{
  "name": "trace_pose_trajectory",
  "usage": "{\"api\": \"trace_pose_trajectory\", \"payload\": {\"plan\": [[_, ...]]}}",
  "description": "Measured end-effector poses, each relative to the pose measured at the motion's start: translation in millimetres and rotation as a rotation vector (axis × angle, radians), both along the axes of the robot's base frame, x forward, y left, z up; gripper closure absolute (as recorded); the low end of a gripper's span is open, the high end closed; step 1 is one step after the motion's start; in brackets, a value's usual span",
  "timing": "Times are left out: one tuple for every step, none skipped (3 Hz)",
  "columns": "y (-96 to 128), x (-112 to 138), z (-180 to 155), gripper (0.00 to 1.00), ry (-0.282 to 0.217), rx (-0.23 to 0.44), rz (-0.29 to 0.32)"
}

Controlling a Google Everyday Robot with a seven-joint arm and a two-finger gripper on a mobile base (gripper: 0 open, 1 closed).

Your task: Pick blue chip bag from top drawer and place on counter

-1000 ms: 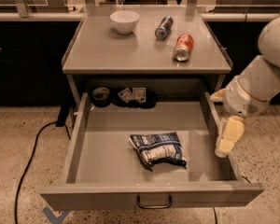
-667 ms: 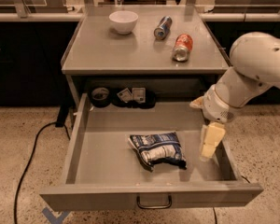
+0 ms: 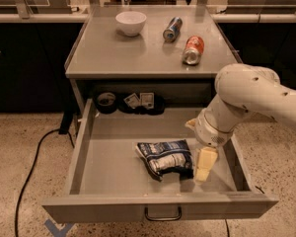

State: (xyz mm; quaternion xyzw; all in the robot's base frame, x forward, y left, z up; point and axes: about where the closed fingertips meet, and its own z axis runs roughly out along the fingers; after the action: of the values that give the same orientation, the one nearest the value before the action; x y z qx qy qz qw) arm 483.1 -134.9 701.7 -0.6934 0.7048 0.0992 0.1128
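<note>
Within the pulled-out top drawer point(image 3: 108, 162), right of centre on its floor, one blue chip bag point(image 3: 165, 158) was recorded, lying flat and crinkled, with its white and light-blue panel turned upward. Just beside the bag's right end, the cream-coloured gripper point(image 3: 203, 173) was found lowered inside the drawer and pointing downward, close to the right wall; contact with the bag could not be confirmed, and the jaws were seen fully open. The white arm point(image 3: 244, 95) was seen entering from the right edge of the scene and bending down over the drawer's right side. A small dark loop handle point(image 3: 163, 214) was noted at the middle of the drawer's near front. On the counter point(image 3: 133, 56) above and beyond the drawer, three items were listed: a white bowl point(image 3: 130, 22) at the far left-centre, a dark can point(image 3: 172, 28) lying on its side to the right of it, and an orange-red soda can point(image 3: 193, 50), also on its side, nearer and further right. Under the counter, at the far end of the drawer, a dark ring-shaped object point(image 3: 106, 101) and some small packets point(image 3: 140, 100) were logged. A black cable point(image 3: 33, 159) was traced across the speckled floor point(image 3: 19, 132) at left.
</note>
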Motion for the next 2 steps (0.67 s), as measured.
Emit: {"api": "trace_pose_trajectory", "payload": {"plan": [[46.3,11.1,-31.7,0.0,-0.049,0.012,0.042],[46.3,11.2,-31.7,0.0,-0.049,0.012,0.042]]}}
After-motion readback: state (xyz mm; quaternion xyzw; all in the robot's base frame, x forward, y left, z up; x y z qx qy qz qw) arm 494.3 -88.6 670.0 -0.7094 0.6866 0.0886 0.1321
